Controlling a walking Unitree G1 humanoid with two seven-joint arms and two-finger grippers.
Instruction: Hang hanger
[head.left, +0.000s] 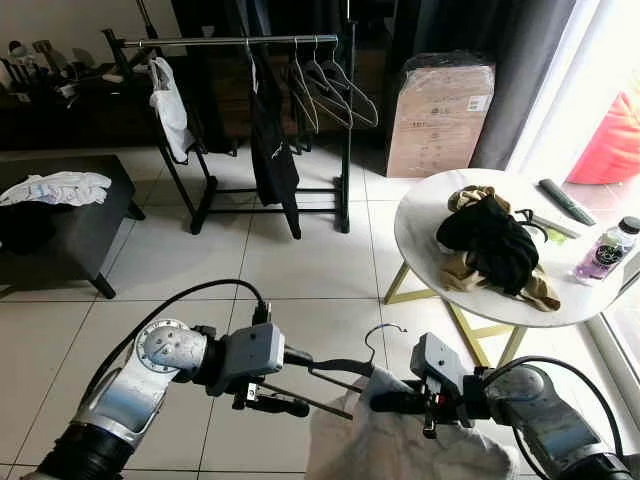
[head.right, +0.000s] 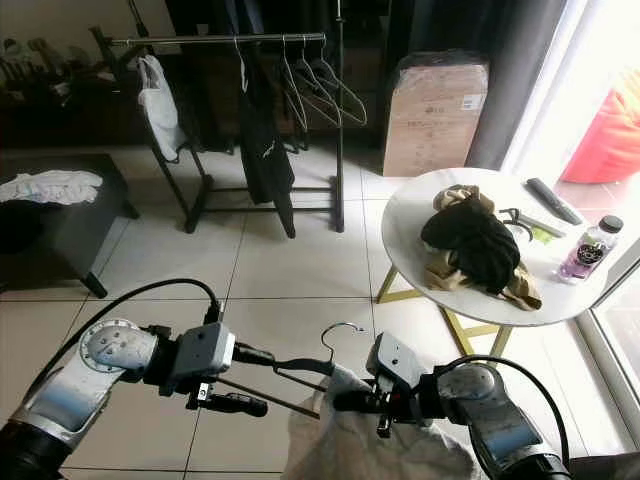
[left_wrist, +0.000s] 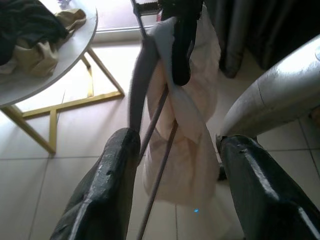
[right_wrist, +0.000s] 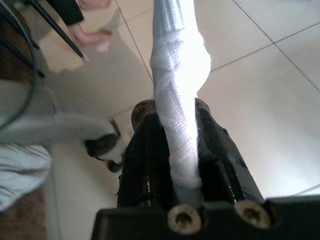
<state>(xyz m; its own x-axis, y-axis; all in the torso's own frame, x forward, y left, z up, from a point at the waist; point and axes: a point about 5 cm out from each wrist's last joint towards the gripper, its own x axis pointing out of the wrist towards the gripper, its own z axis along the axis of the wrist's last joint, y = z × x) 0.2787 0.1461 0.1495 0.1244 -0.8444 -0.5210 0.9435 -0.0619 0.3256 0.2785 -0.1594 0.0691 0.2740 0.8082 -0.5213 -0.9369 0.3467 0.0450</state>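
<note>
I hold a black hanger, hook (head.left: 375, 335) upward, low in front of me with a white garment (head.left: 390, 445) draped over it. My right gripper (head.left: 390, 402) is shut on the cloth-wrapped hanger arm (right_wrist: 177, 100). My left gripper (head.left: 303, 382) is open at the hanger's other end, and its fingers (left_wrist: 107, 185) stand wide apart with the hanger's thin rods (left_wrist: 155, 117) passing between them. The clothes rack (head.left: 240, 42) stands across the room. It carries several bare hangers (head.left: 335, 85), a black garment (head.left: 272, 140) and a white one (head.left: 172, 110).
A round white table (head.left: 420, 230) on my right holds a pile of clothes (head.left: 490, 245) and a bottle (head.left: 607, 250). Behind it stands a cardboard box (head.left: 440, 115). A dark low table (head.left: 80, 225) with a white cloth (head.left: 60, 187) sits at left. Tiled floor lies between me and the rack.
</note>
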